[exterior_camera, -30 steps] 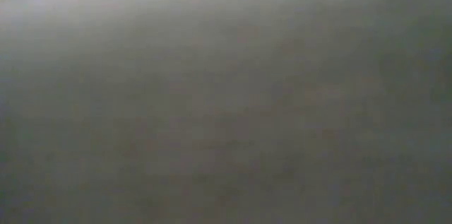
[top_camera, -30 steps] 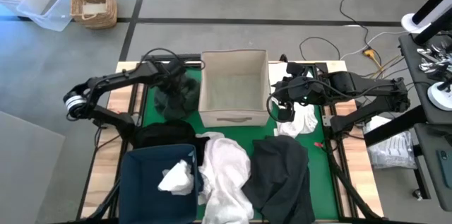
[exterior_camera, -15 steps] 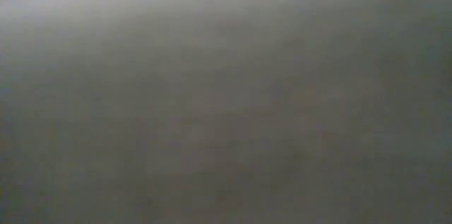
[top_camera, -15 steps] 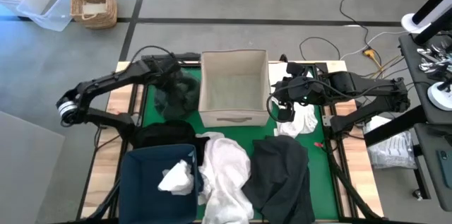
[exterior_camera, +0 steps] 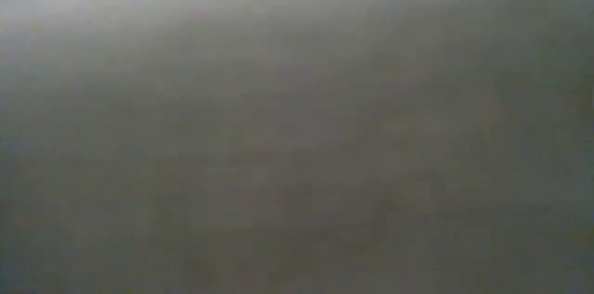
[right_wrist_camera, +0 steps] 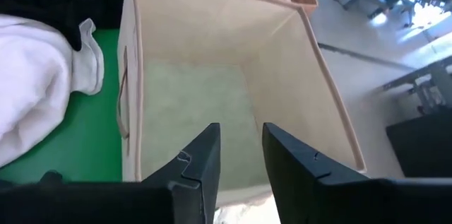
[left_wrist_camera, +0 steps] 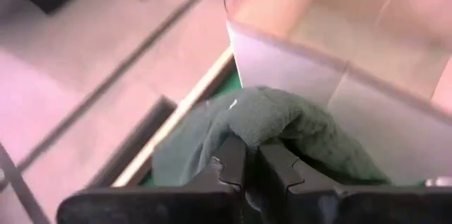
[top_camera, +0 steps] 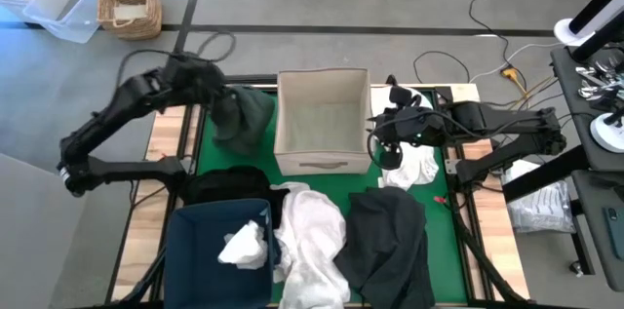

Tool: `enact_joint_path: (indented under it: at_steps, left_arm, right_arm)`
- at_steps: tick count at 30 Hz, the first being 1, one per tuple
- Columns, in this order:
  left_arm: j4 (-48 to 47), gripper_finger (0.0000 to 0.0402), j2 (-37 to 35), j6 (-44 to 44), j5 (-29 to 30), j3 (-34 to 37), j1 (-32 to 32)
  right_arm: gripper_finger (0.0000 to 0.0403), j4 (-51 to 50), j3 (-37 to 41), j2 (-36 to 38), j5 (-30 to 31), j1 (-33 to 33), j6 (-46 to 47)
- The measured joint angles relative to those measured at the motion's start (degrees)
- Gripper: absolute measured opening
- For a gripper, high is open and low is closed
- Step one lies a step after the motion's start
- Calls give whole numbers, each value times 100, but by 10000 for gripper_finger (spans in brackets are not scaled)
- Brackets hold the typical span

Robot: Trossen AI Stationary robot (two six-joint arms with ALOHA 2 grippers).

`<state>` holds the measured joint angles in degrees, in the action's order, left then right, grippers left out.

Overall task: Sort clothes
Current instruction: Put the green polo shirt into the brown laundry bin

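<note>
My left gripper (top_camera: pixel 222 97) is raised at the table's far left, next to the beige box (top_camera: pixel 323 119), and is shut on a dark green garment (top_camera: pixel 246 116). My right gripper (top_camera: pixel 390 149) hovers open at the box's right side, above a white garment (top_camera: pixel 421 165); in its wrist view the gripper (right_wrist_camera: pixel 240 159) points into the box (right_wrist_camera: pixel 233 104). A black garment (top_camera: pixel 229 184), a large white one (top_camera: pixel 312 241) and a charcoal one (top_camera: pixel 390 246) lie on the green mat. Another white garment (top_camera: pixel 244 246) lies in the navy bin (top_camera: pixel 195 260). My left gripper (left_wrist_camera: pixel 251 164) pinches a bunched fold at the top of the green garment (left_wrist_camera: pixel 256 133) between its two fingers, coming from above. The garment hangs slack below the fingers beside the box wall (left_wrist_camera: pixel 311 75). Whether its lower end (top_camera: pixel 239 143) touches the mat, I cannot tell.
The low view is covered by a grey blur. The beige box stands open at the table's far middle, the navy bin at the near left corner. Bare green mat (top_camera: pixel 439 241) shows near the right edge. Off the table stand a wicker basket (top_camera: pixel 129 2) and cables (top_camera: pixel 487 7).
My left arm has risen and swung toward the table's far left corner, now shut on the green garment. The garment has been drawn up from a heap on the mat and now hangs longer beside the box.
</note>
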<state>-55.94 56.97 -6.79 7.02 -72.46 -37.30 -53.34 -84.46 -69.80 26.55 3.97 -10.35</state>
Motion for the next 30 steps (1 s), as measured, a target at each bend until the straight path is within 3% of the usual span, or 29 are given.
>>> enact_joint_path:
  at_steps: [4,11,30]
  left_arm:
    - [-3,0,-104,0,-4,-553,0]
    - [-3,0,-122,79,-159,-1300,13]
    - [-48,0,58,332,-362,-2905,13]
  right_arm:
    - [110,311,104,0,-38,0,-267]
    - [135,914,115,0,-755,0,-765]
    - [200,1960,115,-37,-772,-26,-1475]
